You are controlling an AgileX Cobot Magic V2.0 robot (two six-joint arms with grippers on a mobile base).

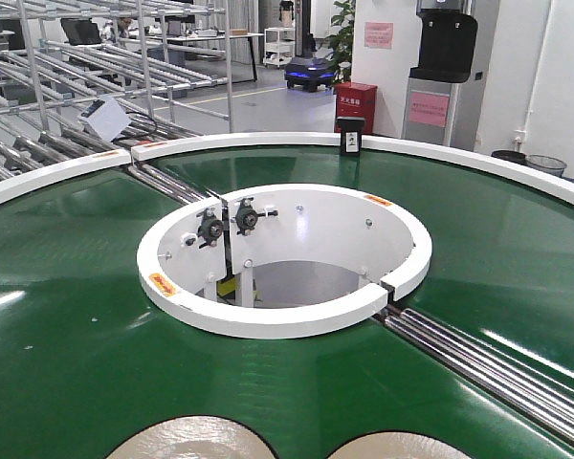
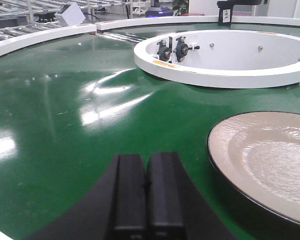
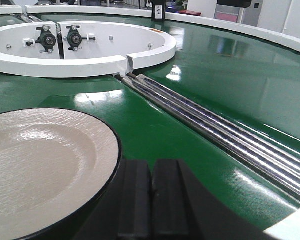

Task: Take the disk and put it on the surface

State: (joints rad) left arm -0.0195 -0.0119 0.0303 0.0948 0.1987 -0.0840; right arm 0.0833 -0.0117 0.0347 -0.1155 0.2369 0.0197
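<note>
Two disks, beige plates with thin black rims, lie on the green conveyor belt point(image 1: 77, 325) at the bottom edge of the front view: one disk point(image 1: 187, 442) to the left, the other disk point(image 1: 392, 448) to the right. My left gripper point(image 2: 146, 159) hovers low over the belt, shut and holding nothing, with a disk point(image 2: 265, 155) just to its right. My right gripper point(image 3: 151, 165) is also shut and holds nothing, its left finger close beside the rim of a disk point(image 3: 40, 165). The surface is in view. Neither gripper shows in the front view.
A white inner ring point(image 1: 277, 320) with two black bearings surrounds the belt's central opening. Steel rollers point(image 1: 497, 363) cross the belt at the right. A white outer rim point(image 1: 478, 158) carries a small black box point(image 1: 349, 142). Metal roller racks point(image 1: 67, 96) stand at the back left.
</note>
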